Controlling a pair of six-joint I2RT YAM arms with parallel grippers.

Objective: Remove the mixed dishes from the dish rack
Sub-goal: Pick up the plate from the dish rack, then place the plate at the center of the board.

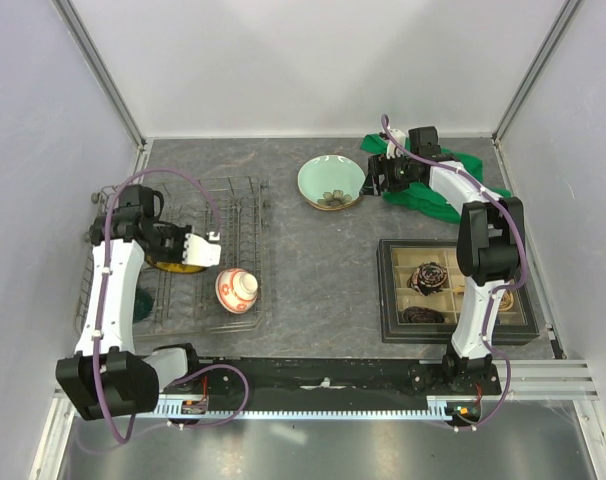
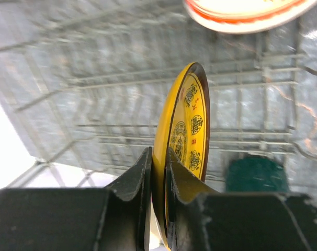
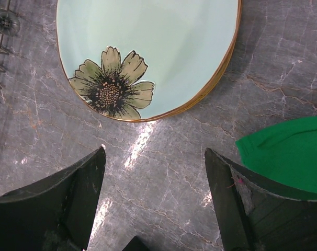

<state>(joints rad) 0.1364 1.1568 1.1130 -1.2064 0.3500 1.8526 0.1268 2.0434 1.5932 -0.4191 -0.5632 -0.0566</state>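
Observation:
The grey wire dish rack (image 1: 245, 215) stands at the left. My left gripper (image 1: 190, 262) is over it, shut on the rim of the yellow-gold patterned plate (image 1: 173, 267), which stands on edge between the jaws in the left wrist view (image 2: 189, 117). The red-and-white bowl (image 1: 237, 289) and the dark green mug (image 1: 143, 303) sit in the rack. The pale green plate with the dark flower (image 1: 330, 182) lies on the table at the back. My right gripper (image 1: 376, 176) is open and empty just right of it, low over the table (image 3: 154, 157). The beige cup is partly in view behind the held plate in the left wrist view.
A green cloth (image 1: 438, 195) lies under the right arm at the back right, and shows in the right wrist view (image 3: 289, 151). A black compartmented tray (image 1: 388, 290) with small items sits at the front right. The enclosure walls close in the table on three sides.

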